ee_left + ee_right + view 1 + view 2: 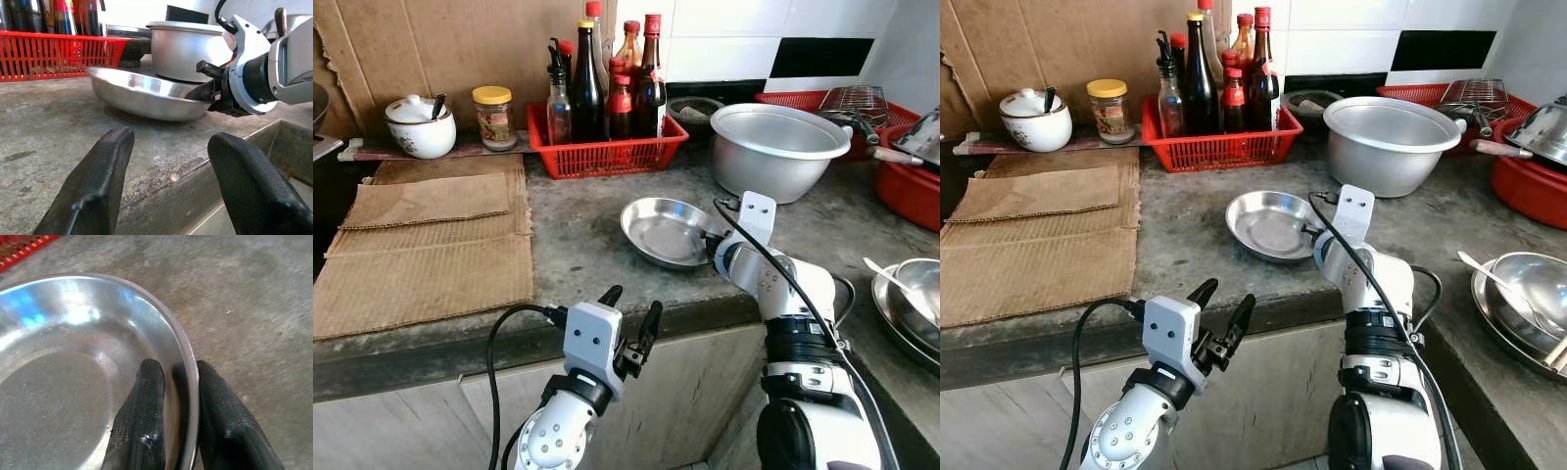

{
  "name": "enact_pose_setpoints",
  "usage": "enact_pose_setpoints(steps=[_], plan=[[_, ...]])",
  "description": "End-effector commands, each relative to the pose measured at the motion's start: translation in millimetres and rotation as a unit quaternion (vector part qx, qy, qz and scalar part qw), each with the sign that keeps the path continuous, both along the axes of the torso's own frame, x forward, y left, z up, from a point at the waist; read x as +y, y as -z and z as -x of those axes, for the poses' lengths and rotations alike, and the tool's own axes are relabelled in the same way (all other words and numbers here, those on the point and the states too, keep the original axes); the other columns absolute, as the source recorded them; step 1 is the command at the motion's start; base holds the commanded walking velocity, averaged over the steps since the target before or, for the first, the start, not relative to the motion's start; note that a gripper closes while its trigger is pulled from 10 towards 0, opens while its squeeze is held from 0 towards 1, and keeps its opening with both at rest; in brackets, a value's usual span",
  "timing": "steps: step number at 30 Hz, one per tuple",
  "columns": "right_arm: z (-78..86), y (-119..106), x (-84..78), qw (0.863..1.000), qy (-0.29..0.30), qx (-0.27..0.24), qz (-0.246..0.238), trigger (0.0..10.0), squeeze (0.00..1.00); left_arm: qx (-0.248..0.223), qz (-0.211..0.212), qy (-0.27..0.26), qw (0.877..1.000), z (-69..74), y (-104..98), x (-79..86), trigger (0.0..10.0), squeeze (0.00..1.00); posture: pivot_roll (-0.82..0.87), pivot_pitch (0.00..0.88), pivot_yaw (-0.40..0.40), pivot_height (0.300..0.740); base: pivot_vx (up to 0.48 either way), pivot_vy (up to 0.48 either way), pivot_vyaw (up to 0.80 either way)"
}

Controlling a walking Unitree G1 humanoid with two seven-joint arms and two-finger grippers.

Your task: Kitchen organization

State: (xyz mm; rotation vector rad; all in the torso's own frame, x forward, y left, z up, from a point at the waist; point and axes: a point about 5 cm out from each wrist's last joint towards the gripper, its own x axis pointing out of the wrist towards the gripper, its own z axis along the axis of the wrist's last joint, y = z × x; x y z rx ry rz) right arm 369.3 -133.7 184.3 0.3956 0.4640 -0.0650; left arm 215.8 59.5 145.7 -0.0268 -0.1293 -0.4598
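On the grey stone counter (568, 245), right gripper (173, 396) pinches the near rim of the shallow round steel dish (664, 230), one finger inside, one outside. Likely for lifting. Left gripper (628, 315) hovers at the counter edge, fingers spread.

Grey stone counter (587, 245); white-tiled wall (724, 29).

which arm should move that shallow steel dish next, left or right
Right. The right gripper already pinches the steel dish rim, one finger inside and one outside. The left gripper hovers open at the counter edge, short of the dish.
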Motion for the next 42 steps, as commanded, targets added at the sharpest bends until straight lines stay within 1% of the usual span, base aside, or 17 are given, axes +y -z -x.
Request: enact_pose_setpoints(steps=[1, 6, 9, 11, 12, 13, 16, 17, 19, 21, 22, 23, 25, 32, 35, 38, 42], plan=[[1.0, -2, 8.4, 0.999, -0.011, -0.004, -0.036, 0.0, 0.00, -0.005, -0.005, 0.001, 1.000, -1.0, -1, -1.3, 10.0, 0.00, 0.10, 0.005, -0.085, 0.740, 0.000, 0.000, 0.00], [1.9, -7, 8.5, 0.998, 0.002, -0.030, -0.059, 0.0, 0.00, -0.005, -0.006, 0.000, 1.000, -1.3, 0, -0.6, 10.0, 0.00, 0.10, 0.001, -0.081, 0.740, 0.000, 0.000, 0.00], [5.7, -18, 6.7, 0.992, 0.023, -0.083, -0.089, 0.0, 0.00, -0.005, -0.009, -0.001, 1.000, -1.8, 0, 0.2, 10.0, 0.00, 0.10, 0.000, -0.075, 0.740, 0.000, 0.000, 0.00], [10.6, -25, 3.5, 0.988, 0.037, -0.126, -0.077, 0.0, 0.00, -0.006, -0.010, -0.003, 1.000, -2.5, 1, 0.7, 10.0, 0.00, 0.10, 0.000, -0.073, 0.740, 0.000, 0.000, 0.00], [10.6, -25, 3.5, 0.988, 0.037, -0.126, -0.077, 0.0, 0.00, -0.006, -0.010, -0.003, 1.000, -2.5, 1, 0.7, 10.0, 0.00, 0.10, 0.000, -0.073, 0.740, 0.000, 0.000, 0.00], [16.4, -30, 0.1, 0.983, 0.052, -0.169, -0.047, 0.0, 0.00, -0.005, -0.012, -0.004, 1.000, -3.0, 1, 0.6, 10.0, 0.00, 0.09, 0.000, -0.066, 0.740, 0.000, 0.000, 0.00], [24.6, -35, -4.2, 0.975, 0.069, -0.213, 0.002, 0.0, 0.00, -0.007, -0.012, -0.003, 1.000, -3.5, 1, 0.3, 10.0, 0.00, 0.09, 0.000, -0.065, 0.740, 0.000, 0.000, 0.00], [29.5, -39, -4.6, 0.967, 0.068, -0.242, 0.030, 0.0, 0.00, -0.007, -0.013, -0.003, 1.000, -3.9, 1, 0.5, 10.0, 0.00, 0.09, 0.000, -0.065, 0.740, 0.000, 0.000, 0.00], [37.4, -44, -4.1, 0.956, 0.066, -0.277, 0.067, 0.0, 0.00, -0.008, -0.013, -0.005, 1.000, -4.6, 0, 1.0, 10.0, 0.00, 0.09, 0.000, -0.062, 0.740, 0.000, 0.000, 0.00], [47.6, -48, -2.3, 0.939, 0.057, -0.318, 0.120, 0.0, 0.00, -0.009, -0.013, -0.007, 1.000, -5.2, 0, 1.7, 10.0, 0.00, 0.09, 0.001, -0.059, 0.740, 0.000, 0.000, 0.00], [47.6, -48, -2.3, 0.939, 0.057, -0.318, 0.120, 0.0, 0.00, -0.009, -0.013, -0.007, 1.000, -5.2, 0, 1.7, 10.0, 0.00, 0.09, 0.001, -0.059, 0.740, 0.000, 0.000, 0.00], [58.7, -47, -0.3, 0.927, 0.049, -0.339, 0.153, 0.0, 0.00, -0.010, -0.014, -0.010, 1.000, -5.7, 0, 2.3, 10.0, 0.00, 0.09, 0.002, -0.058, 0.740, 0.000, 0.000, 0.00], [62.9, -45, 0.0, 0.924, 0.049, -0.343, 0.160, 0.0, 0.00, -0.010, -0.014, -0.012, 1.000, -5.8, -1, 2.5, 10.0, 0.00, 0.09, 0.002, -0.058, 0.740, 0.000, 0.000, 0.00], [86.6, -36, -3.9, 0.902, 0.080, -0.357, 0.230, 0.0, 0.00, -0.016, -0.022, -0.024, 0.999, -9.0, -1, 4.9, 10.0, 0.00, 0.07, 0.001, -0.048, 0.740, 0.000, 0.000, 0.00], [90.8, -34, -3.3, 0.898, 0.078, -0.360, 0.240, 0.0, 0.00, -0.017, -0.022, -0.023, 0.999, -9.0, -1, 4.7, 10.0, 0.00, 0.07, 0.000, -0.045, 0.740, 0.000, 0.000, 0.00], [98.7, -28, -1.3, 0.899, 0.071, -0.357, 0.243, 0.0, 0.00, -0.021, -0.032, -0.020, 0.999, -8.3, -1, 4.3, 10.0, 0.00, 0.07, 0.001, -0.045, 0.740, 0.000, 0.000, 0.00], [101.0, -29, 0.1, 0.900, 0.074, -0.358, 0.236, 0.0, 0.00, -0.015, -0.031, -0.017, 0.999, -7.4, 1, 3.4, 10.0, 0.00, 0.07, 0.002, -0.041, 0.740, -0.130, 0.000, 0.00]])
